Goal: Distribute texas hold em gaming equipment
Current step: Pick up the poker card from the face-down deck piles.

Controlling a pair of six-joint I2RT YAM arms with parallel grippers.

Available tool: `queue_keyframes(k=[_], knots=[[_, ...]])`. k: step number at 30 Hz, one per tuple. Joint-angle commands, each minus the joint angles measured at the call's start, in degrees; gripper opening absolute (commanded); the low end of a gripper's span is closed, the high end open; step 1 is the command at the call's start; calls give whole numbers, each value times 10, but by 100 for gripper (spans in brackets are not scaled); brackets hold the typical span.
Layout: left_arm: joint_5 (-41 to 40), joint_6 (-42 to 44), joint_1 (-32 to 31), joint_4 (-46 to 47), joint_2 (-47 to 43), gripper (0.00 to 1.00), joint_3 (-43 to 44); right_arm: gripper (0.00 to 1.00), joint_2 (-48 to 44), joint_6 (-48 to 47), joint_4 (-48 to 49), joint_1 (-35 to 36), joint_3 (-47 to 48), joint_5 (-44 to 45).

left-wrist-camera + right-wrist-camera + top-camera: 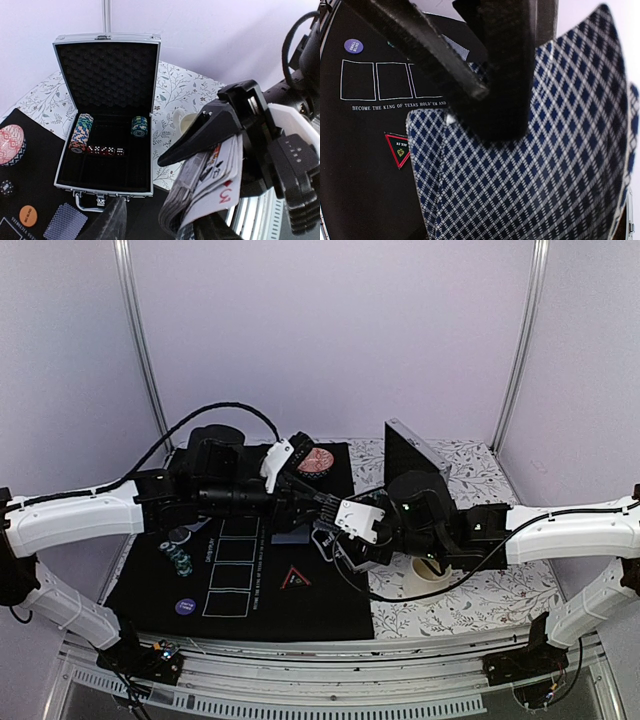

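Note:
My right gripper (338,530) is shut on a deck of playing cards (220,175) above the black mat's right part. One of its fingers (210,130) lies across the deck. The top card's blue diamond back (530,175) fills the right wrist view. My left gripper (322,502) meets it from the left. Its jaws are apart around the deck's lower end (160,220). A red triangle marker (296,578) and a purple disc (185,607) lie on the mat. An orange disc (28,216) and one face-down card (65,221) lie near the case.
An open silver case (105,125) holds chip stacks (81,132) and red dice. The red patterned bowl (316,461) stands at the mat's far edge. The white cup (430,570) stands right of the mat (240,620). A few chips (180,560) lie at the mat's left.

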Motion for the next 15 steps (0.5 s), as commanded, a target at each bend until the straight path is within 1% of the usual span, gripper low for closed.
queue_keyframes(k=[1, 3, 5, 9, 14, 15], knots=[[-9, 6, 1, -14, -12, 53, -3, 44, -5, -2, 15, 4, 13, 4], [1, 6, 1, -14, -12, 61, -3, 44, -5, -2, 14, 4, 12, 4], [13, 5, 1, -12, -13, 66, -3, 44, -4, -3, 15, 5, 12, 4], [20, 4, 1, -9, -23, 71, -6, 44, -3, -4, 15, 5, 11, 4], [34, 7, 1, -3, -47, 82, -16, 44, -3, -4, 15, 5, 10, 4], [39, 7, 1, -1, -50, 83, -19, 44, -3, -5, 16, 5, 10, 4]])
